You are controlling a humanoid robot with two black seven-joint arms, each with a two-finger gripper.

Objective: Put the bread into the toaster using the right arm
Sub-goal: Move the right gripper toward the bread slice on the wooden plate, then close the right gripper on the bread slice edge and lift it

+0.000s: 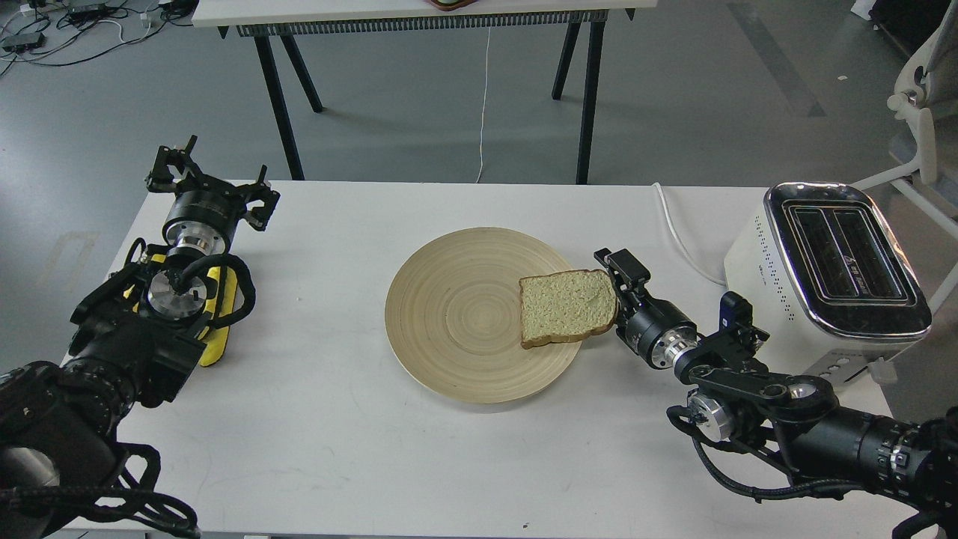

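Note:
The bread point(566, 308) lies flat on the right side of a round wooden plate point(449, 322), its right edge hanging over the plate's rim. My right gripper point(618, 290) is open right at the slice's right edge, one finger point(625, 266) showing above the crust; the other finger is mostly hidden. The toaster point(831, 277) stands at the table's right end, both slots empty and facing up, behind my right arm. My left gripper point(212, 182) is open and empty at the far left of the table.
The toaster's white cord point(682, 236) runs over the table's back right edge. A yellow part point(217, 314) sits on my left arm. A second table point(419, 15) stands behind, and a white chair point(924, 112) at the far right.

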